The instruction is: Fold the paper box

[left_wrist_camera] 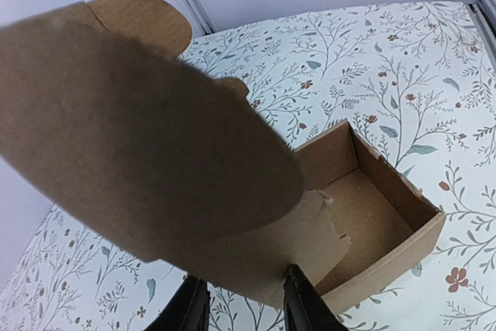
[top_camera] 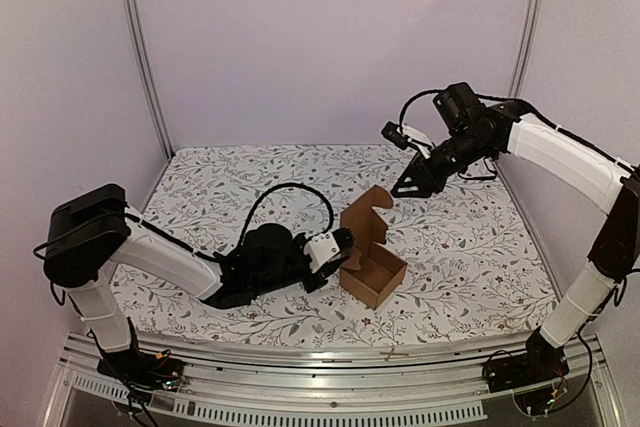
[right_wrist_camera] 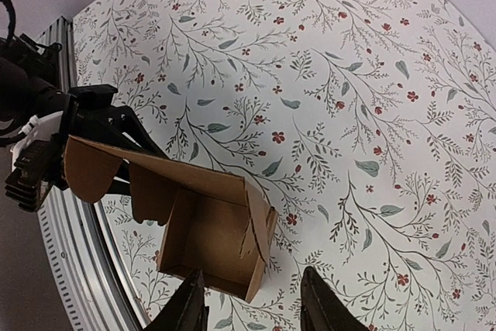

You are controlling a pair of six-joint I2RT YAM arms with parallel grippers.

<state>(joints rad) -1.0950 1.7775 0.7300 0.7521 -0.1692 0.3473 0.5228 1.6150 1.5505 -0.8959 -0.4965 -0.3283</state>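
Two jobs, I judge: left gripper [left_wrist_camera: 245, 301] straddles the paper box's [top_camera: 373, 267] 9 o'clock wall to steady it, clamp unclear; right gripper [right_wrist_camera: 254, 305] hovers parted, empty.

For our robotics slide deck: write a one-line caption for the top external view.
Left fingers at the half-folded paper box; right fingers raised, open, beyond it.

Overhead, wrist close-ups; shared paper box [top_camera: 375, 269]
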